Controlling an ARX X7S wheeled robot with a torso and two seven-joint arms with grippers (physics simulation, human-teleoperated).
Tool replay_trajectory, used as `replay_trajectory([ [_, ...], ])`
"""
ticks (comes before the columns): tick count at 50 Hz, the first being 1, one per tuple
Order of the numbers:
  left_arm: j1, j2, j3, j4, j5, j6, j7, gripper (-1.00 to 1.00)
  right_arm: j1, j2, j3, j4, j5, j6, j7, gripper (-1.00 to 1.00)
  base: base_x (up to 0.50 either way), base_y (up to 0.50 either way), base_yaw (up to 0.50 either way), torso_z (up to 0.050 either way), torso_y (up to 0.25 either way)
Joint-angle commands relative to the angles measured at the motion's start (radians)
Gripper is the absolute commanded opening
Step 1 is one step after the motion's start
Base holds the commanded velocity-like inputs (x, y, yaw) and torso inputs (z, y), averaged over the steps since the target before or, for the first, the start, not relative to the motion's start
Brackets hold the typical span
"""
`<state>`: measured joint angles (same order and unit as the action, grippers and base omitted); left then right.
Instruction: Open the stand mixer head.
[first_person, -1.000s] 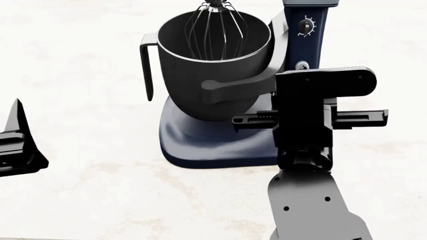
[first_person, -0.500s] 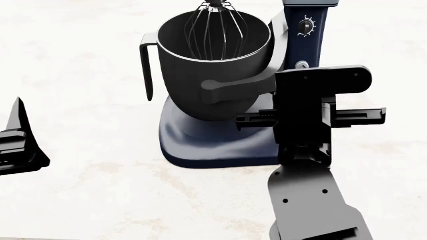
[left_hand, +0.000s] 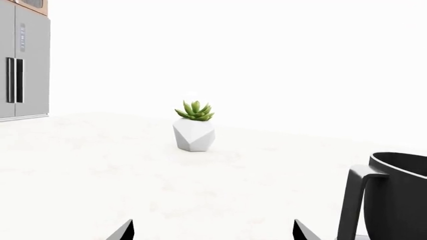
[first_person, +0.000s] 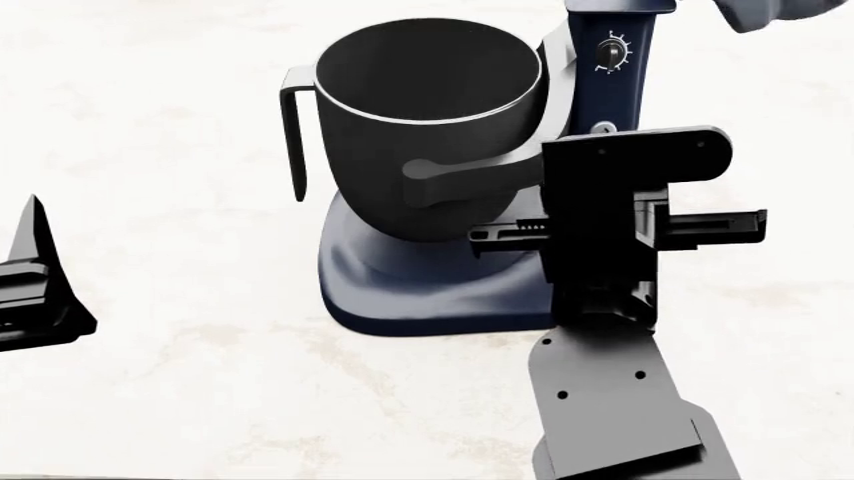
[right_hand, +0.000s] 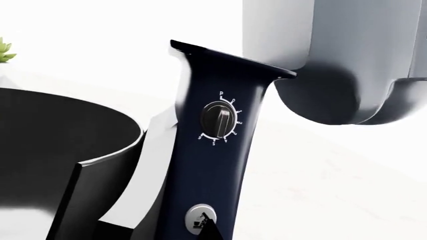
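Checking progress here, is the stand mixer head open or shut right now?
Open. The stand mixer head is tilted up behind the column, and no whisk hangs in the bowl.

Pale marbled counter (left_hand: 100, 175) under bright, even light. Small succulent in a white faceted pot (left_hand: 194, 126) standing on it; beyond that plant, a grey fridge (left_hand: 23, 60) and blank white wall.

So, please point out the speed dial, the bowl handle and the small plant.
speed dial (right_hand: 219, 120), right wrist view, on the black knob's middle.
bowl handle (first_person: 295, 140), head view, on the vertical grip bar.
small plant (left_hand: 194, 110), left wrist view, on the green leaves.
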<state>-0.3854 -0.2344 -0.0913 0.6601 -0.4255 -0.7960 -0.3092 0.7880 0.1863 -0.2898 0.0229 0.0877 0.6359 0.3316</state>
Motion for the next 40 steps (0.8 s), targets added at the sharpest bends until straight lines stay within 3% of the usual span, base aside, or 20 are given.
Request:
replay_trajectory([
  [1,0.008,-0.003,-0.024,0.014,-0.028,0.027,0.034,1.0,0.012,-0.002,0.023,0.029,0.019,-0.014,-0.024,-1.0,0.0,0.0,0.0,0.0,0.0],
  [8,0.015,-0.006,-0.025,0.013,-0.029,0.034,0.032,1.0,-0.032,0.007,0.027,-0.073,0.034,0.047,-0.015,-1.0,0.0,0.0,0.0,0.0,0.0],
  [9,0.015,-0.006,-0.027,0.012,-0.031,0.034,0.031,1.0,-0.05,0.006,0.038,-0.114,0.045,0.077,-0.007,1.0,0.0,0.0,0.0,0.0,0.0],
  [19,0.009,0.001,-0.001,-0.008,-0.014,0.051,0.021,1.0,-0.171,0.023,0.047,-0.379,0.077,0.211,0.023,1.0,0.0,0.0,0.0,0.0,0.0],
  [40,0.015,-0.015,-0.015,0.002,-0.035,0.047,0.012,1.0,-0.189,0.023,0.058,-0.506,0.113,0.277,0.035,1.0,0.0,0.0,0.0,0.0,0.0],
])
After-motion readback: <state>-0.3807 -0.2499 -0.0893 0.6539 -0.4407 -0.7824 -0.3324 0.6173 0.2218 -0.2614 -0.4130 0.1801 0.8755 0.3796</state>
